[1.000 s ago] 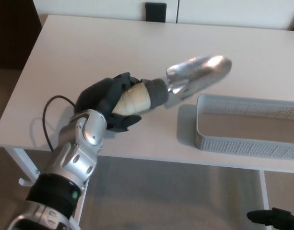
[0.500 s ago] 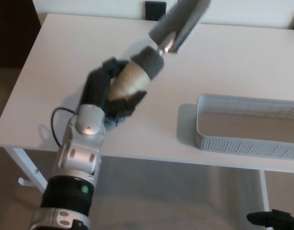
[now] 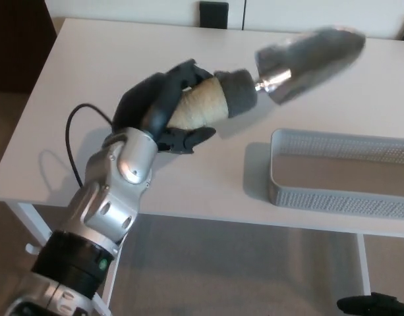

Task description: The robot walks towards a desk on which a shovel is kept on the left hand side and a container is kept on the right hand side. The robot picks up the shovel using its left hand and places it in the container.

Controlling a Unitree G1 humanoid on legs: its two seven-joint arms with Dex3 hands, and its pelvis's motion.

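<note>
Left robot hand (image 3: 163,112): closed around the shovel's handle, black fingers (image 3: 163,99) curling over the top of the grip and the thumb tucked beneath it; the hand is raised above the tabletop, near its front left part.
Left arm: silver wrist and forearm (image 3: 113,191) rise from the lower left of the view, with a black cable (image 3: 71,141) looping out beside the wrist.
Shovel (image 3: 267,72): held clear of the tabletop, lying roughly level and pointing toward the right of the view, tip slightly higher than the handle.
Shovel handle: pale wood-coloured grip (image 3: 200,108) inside the hand, ending in a dark grey collar (image 3: 240,93) that sticks out past the fingers.
Shovel blade (image 3: 314,56): grey metal scoop, motion-blurred, hanging in the air over the back of the tabletop, beyond the container's left end and not touching it.
Container (image 3: 340,174): light grey perforated tray, long and shallow, resting on the right side of the tabletop near the front edge; the part in view holds nothing, and its right end runs out of the picture.
Tabletop (image 3: 109,59): plain white surface, with a white leg (image 3: 30,230) showing under the front left corner.
Right robot hand (image 3: 376,306): only a dark sliver shows at the bottom right corner, below the tabletop's edge; I cannot tell how its fingers stand.
Background: a black object (image 3: 213,14) sits against the far edge behind the tabletop.
</note>
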